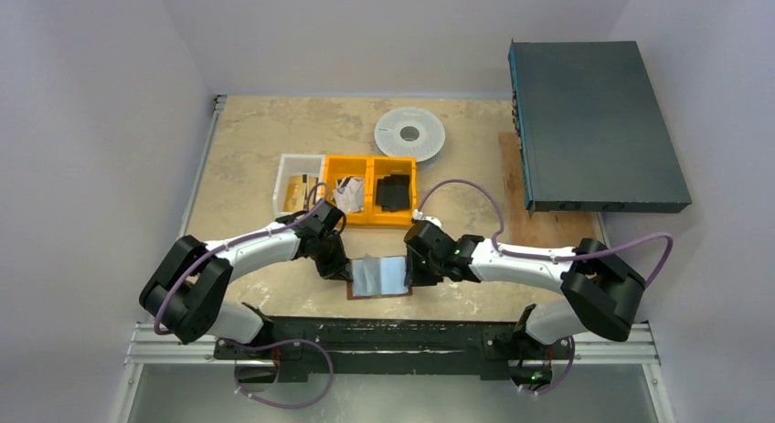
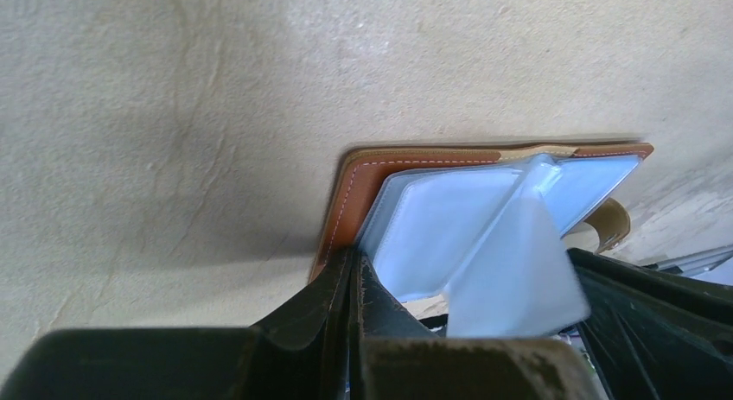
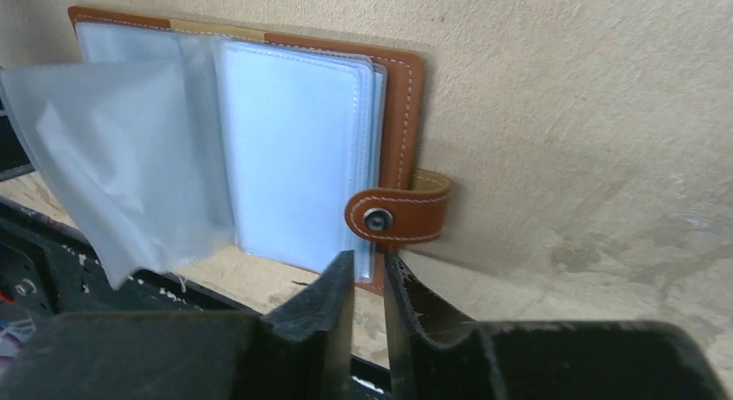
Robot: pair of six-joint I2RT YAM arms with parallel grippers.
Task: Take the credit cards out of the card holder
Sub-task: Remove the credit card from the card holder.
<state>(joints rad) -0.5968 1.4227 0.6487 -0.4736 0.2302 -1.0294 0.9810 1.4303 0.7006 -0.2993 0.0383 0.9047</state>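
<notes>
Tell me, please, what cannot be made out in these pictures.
- Whether credit cards remain: both wrist views, the frosted sleeves of the card holder hide their contents.
- Right gripper: right wrist view, a sleeve edge reaches its narrow gap; pinched or free is unclear.
- Left gripper: left wrist view, its closed fingers cover the holder's near corner.
- Clear bin: top view, contents too small.

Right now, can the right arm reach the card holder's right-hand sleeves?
Likely yes: the right gripper sits at the near edge of the sleeves in the open card holder, nothing between.
</notes>
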